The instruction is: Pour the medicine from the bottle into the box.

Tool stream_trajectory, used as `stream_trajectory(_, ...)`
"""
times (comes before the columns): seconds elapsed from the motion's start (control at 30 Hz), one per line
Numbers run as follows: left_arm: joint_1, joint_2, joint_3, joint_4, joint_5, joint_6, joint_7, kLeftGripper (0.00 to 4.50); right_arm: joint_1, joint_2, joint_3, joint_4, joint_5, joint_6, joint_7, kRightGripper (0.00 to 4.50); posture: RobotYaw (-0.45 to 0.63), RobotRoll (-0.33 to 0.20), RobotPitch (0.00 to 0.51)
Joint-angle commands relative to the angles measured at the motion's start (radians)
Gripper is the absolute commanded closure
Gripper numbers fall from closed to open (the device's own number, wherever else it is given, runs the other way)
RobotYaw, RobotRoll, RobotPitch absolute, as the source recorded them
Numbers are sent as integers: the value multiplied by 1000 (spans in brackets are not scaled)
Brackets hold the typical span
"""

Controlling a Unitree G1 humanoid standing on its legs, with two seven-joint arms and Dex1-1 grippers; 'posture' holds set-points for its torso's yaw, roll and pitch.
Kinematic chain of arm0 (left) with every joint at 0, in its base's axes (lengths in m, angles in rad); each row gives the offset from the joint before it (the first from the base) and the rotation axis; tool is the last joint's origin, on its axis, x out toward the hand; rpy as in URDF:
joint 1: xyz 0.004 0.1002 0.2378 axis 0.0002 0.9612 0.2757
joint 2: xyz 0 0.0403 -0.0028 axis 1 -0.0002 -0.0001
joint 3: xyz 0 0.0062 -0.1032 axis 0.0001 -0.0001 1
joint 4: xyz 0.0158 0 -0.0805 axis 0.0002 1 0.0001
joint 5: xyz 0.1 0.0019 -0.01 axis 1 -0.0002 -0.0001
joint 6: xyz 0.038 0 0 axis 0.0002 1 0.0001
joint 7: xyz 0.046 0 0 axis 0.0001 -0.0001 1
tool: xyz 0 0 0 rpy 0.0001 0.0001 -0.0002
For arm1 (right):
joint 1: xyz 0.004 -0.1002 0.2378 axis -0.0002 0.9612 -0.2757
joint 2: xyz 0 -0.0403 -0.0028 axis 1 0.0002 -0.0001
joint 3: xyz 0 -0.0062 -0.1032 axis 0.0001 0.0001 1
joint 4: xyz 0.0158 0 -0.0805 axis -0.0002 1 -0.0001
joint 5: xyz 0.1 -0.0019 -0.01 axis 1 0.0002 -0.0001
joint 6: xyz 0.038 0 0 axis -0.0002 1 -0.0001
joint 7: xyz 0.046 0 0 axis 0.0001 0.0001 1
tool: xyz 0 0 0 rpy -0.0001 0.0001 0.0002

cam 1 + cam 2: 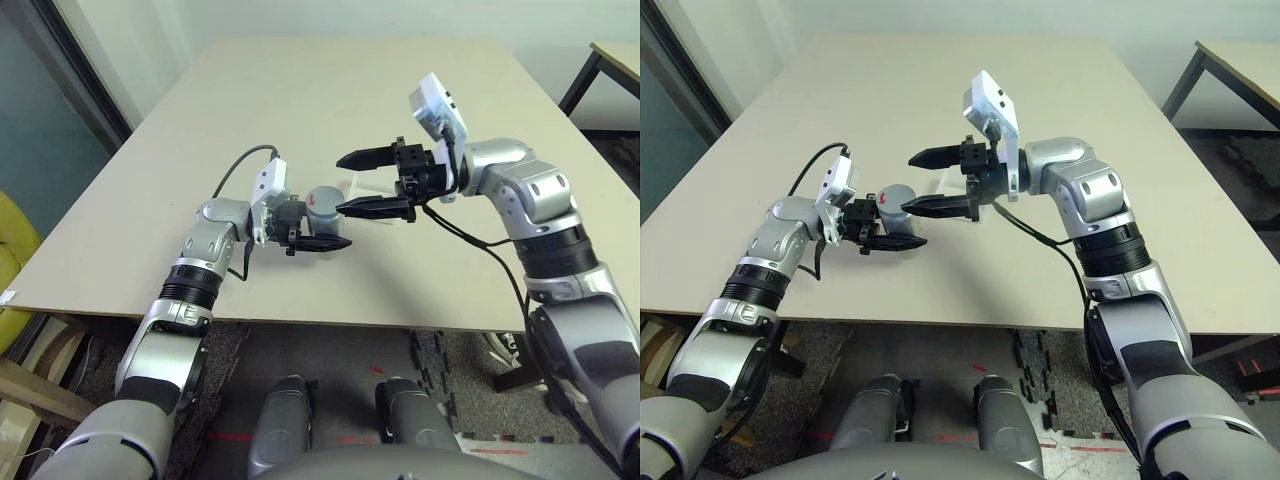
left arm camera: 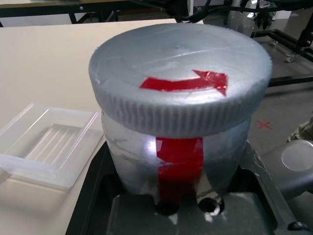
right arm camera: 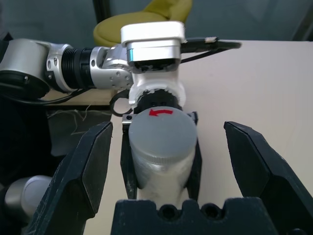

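Big flat light-tan wooden table top (image 1: 300, 110) w/ pale edge, takes up most of the head views. 2nd tan table w/ black metal legs (image 1: 600, 70) stands off to the far right, apart from the big one. Yellow-green soft chair (image 1: 15, 260) sits at the left, beside the big table; its rounded back shows past the table edge in the right wrist view too (image 3: 146, 19). Dark grey speckled carpet floor (image 1: 330, 350) below the near table edge, w/ small red tape marks (image 1: 375, 370) on it. Red X of tape (image 2: 264, 125) on the floor in the left wrist view.
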Motion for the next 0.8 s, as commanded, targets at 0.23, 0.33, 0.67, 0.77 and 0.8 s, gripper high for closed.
stream_trajectory(0.23, 4, -6, -11, -19, -2, 0, -1, 1974, -15, 38, 31, 19, -24, -37, -14, 0, -39, 0, 41)
stream_trajectory(0.33, 3, -7, -10, -18, -2, 0, -1, 1974, -16, 43, 35, 29, -33, -46, -15, 0, -39, 0, 41)
stream_trajectory(0.67, 0, -9, -9, -18, -4, 1, -1, 1974, -9, 48, 55, 51, -60, -76, -17, 0, -40, 0, 40)
stream_trajectory(0.77, 1, -10, -9, -20, -3, 1, -1, 1974, -7, 49, 57, 57, -67, -81, -19, 0, -39, 0, 40)
stream_trajectory(0.8, 2, -10, -10, -21, -3, 2, 0, 1974, -6, 49, 59, 58, -68, -82, -18, 371, -38, 0, 41)
